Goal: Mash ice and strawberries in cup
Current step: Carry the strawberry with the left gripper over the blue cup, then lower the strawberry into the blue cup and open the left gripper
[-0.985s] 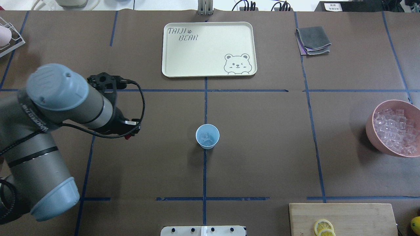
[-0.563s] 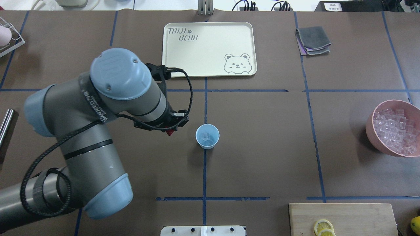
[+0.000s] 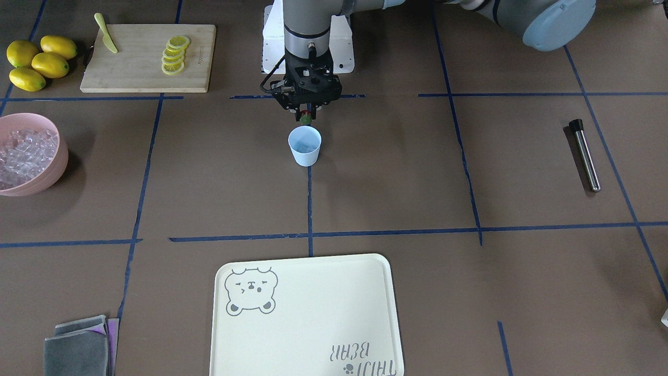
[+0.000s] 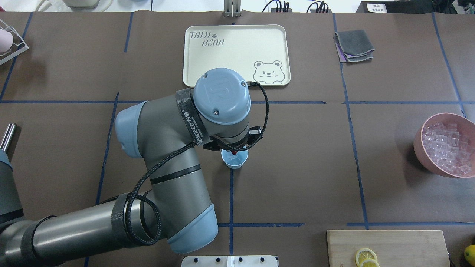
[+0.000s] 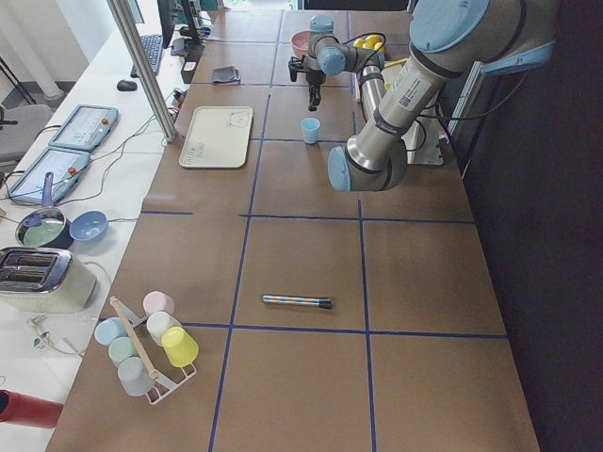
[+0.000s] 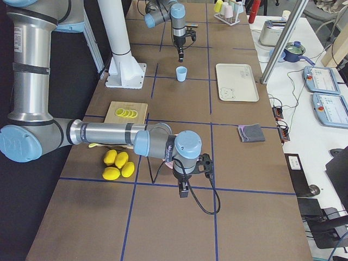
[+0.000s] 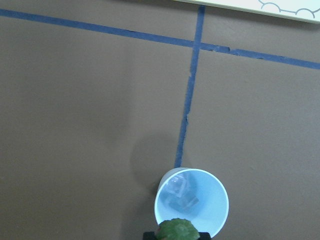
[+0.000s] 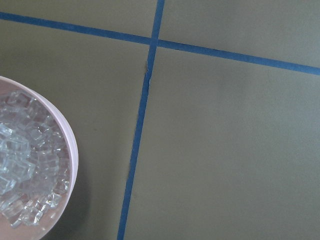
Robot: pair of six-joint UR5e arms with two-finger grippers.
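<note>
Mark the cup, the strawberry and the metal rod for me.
cup (image 3: 305,155), front-facing view, on its outer wall below the rim.
strawberry (image 7: 177,231), left wrist view, on its green leafy top.
metal rod (image 3: 587,159), front-facing view, on the middle of its steel shaft.

Bright, even overhead light throws a soft shadow beside the cup (image 7: 216,202); all views sharp.
</note>
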